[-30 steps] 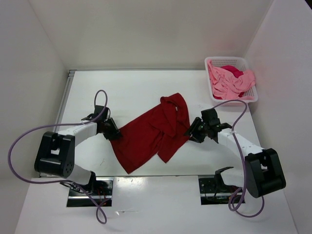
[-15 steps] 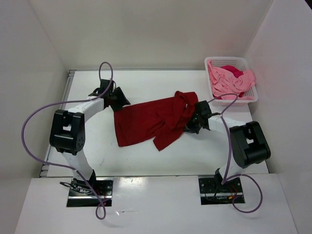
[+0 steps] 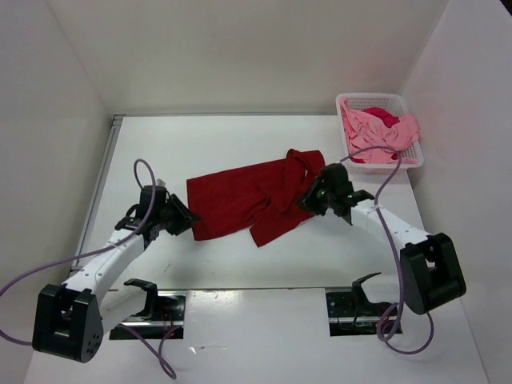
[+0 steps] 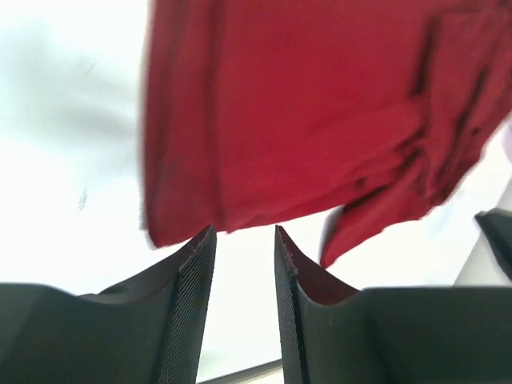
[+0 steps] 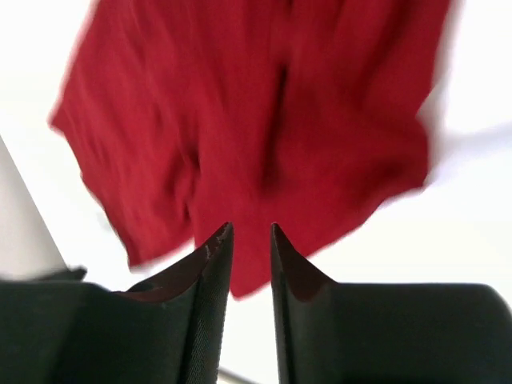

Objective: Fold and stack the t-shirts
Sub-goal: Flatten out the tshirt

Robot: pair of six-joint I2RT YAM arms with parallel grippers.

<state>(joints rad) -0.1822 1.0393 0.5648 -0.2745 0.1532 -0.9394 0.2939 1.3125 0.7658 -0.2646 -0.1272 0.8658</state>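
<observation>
The dark red t-shirt (image 3: 244, 200) lies spread but rumpled on the middle of the white table, bunched at its right end. It fills the left wrist view (image 4: 304, 120) and the right wrist view (image 5: 264, 104). My left gripper (image 3: 186, 222) is open and empty just off the shirt's near-left corner (image 4: 244, 230). My right gripper (image 3: 309, 200) is open and empty at the shirt's right edge (image 5: 250, 226). The light pink t-shirt (image 3: 376, 138) and the magenta-pink t-shirt (image 3: 385, 116) lie crumpled in the basket.
A white plastic mesh basket (image 3: 372, 98) stands at the far right corner of the table. White walls close in the table on the left, back and right. Purple cables loop off both arms.
My left gripper has let go of the shirt's far-left corner and drawn back toward the near left. The shirt still lies rumpled at its right end. My right gripper has stayed by the shirt's right edge.
</observation>
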